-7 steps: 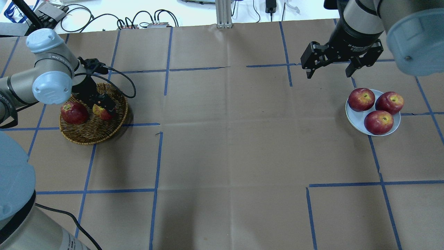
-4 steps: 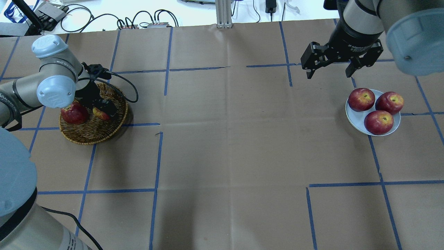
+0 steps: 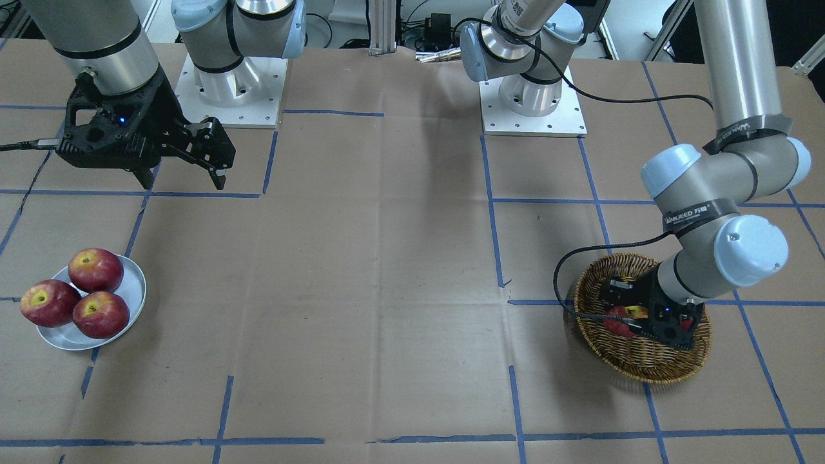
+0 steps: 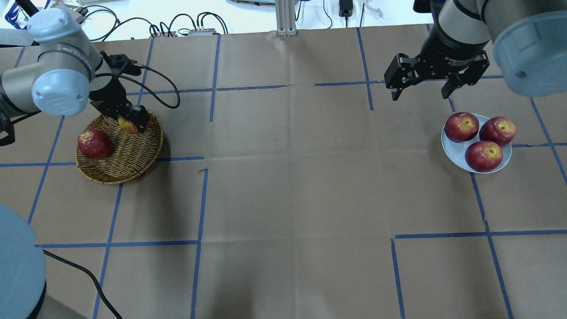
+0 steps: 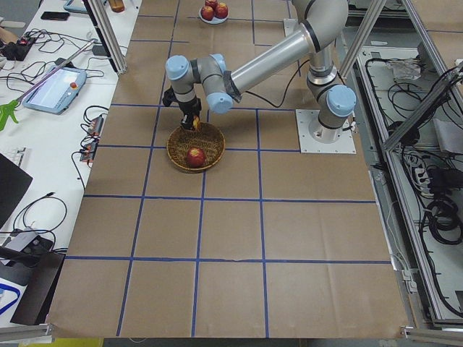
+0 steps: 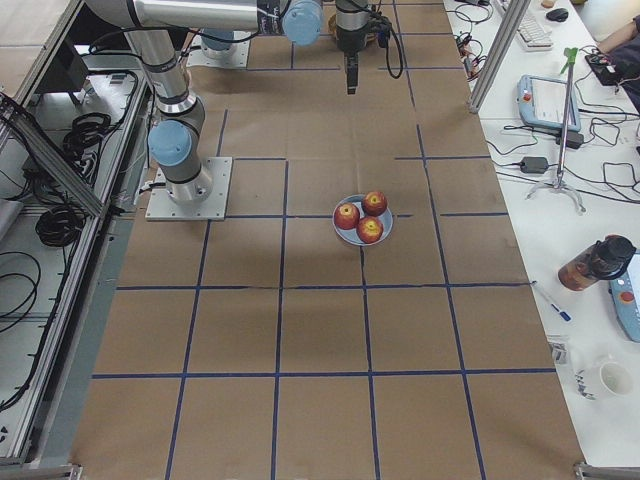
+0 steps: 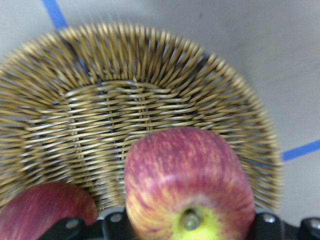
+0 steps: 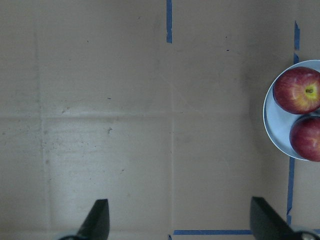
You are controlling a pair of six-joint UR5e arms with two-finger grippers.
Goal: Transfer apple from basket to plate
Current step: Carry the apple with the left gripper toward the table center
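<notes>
Left jaws clamped on the pale streaked apple (image 4: 128,125), held just above the wicker basket (image 4: 119,170), where a darker apple (image 4: 94,144) lies; right jaws apart, hovering over the worktop (image 4: 288,177) near the plate (image 4: 452,150) carrying three apples (image 4: 461,126)

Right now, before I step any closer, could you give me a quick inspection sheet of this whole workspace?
Surface: table under brown paper with blue tape lines.
Job's things: apple gripped over the basket; plate at the robot's right.
Clutter: one dark red apple in the basket; three apples on the plate.
Grippers: left gripper shut on the apple; right gripper open, empty, near the plate.
Cables: black cable looping off the left wrist.
Surroundings: bench with wires beyond the table.
</notes>
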